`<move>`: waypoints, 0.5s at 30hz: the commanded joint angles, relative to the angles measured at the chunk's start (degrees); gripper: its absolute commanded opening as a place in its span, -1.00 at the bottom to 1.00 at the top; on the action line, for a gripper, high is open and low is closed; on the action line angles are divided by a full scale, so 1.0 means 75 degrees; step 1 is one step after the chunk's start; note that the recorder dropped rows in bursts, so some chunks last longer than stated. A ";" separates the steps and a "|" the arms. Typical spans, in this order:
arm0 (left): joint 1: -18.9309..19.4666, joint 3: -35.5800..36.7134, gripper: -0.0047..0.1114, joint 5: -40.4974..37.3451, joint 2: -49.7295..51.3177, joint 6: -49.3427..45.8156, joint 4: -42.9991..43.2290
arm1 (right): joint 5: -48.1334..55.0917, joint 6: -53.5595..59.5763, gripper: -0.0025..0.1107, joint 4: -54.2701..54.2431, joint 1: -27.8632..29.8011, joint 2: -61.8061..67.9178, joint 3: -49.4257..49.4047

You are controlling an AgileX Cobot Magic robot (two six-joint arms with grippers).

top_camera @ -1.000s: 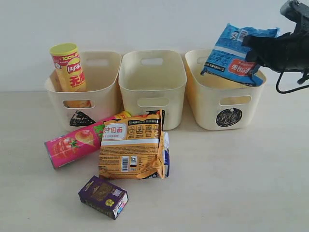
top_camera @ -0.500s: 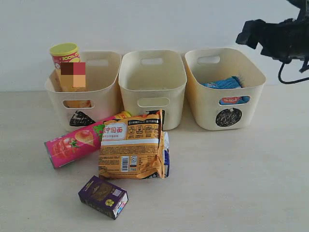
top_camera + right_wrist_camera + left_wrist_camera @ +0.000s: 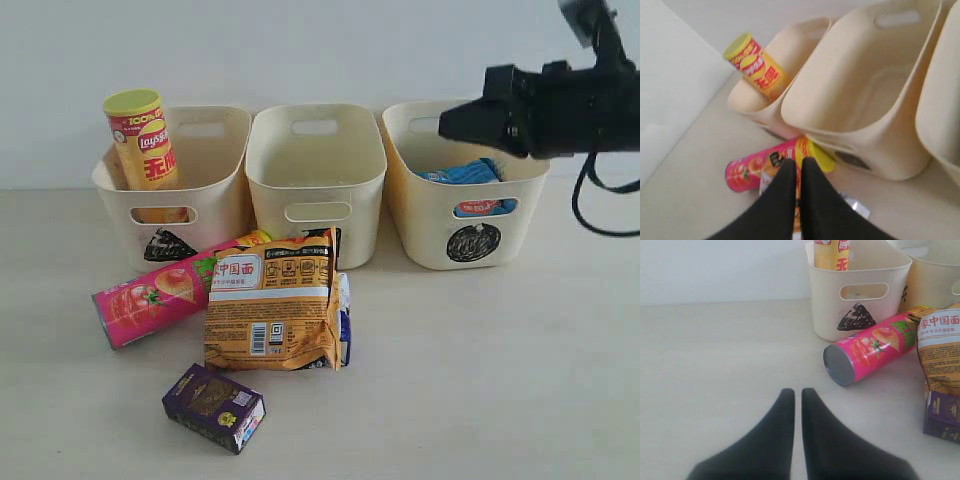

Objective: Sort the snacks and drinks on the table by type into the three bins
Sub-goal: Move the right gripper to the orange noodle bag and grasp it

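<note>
The right hand [image 3: 450, 124] hung high, stretched leftward from its black arm [image 3: 585, 100], fingers [image 3: 787, 190] pressed together, empty. The left hand [image 3: 796, 392] sat low, likewise closed and empty.

exterior camera faces the bins [image 3: 272, 205] frontally; both wrist cameras, nearer, share the pink tube [image 3: 867, 347] [image 3: 747, 172]

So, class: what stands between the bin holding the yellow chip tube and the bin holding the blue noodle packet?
A third cream bin, standing in line with both; the exterior view shows it best.
</note>
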State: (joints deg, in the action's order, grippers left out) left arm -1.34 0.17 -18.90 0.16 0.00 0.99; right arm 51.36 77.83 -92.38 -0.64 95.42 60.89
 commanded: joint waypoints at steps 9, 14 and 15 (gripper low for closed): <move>0.0019 -0.0023 -0.84 0.0104 -0.0021 0.0060 -0.0012 | -0.0968 0.0713 -0.95 0.0511 -0.1450 0.0090 -0.1088; 0.0019 -0.0023 -0.84 0.0104 -0.0021 0.0060 -0.0012 | -0.2477 0.0695 -0.67 0.0421 -0.2405 0.0347 -0.1088; 0.0019 -0.0023 -0.84 0.0104 -0.0021 0.0060 -0.0012 | -0.2589 0.0695 -0.51 0.0258 -0.2489 0.0413 -0.1088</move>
State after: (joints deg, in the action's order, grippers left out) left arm -1.34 0.17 -18.90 0.16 0.00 0.99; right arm 36.31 82.37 -88.58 -17.22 97.50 52.94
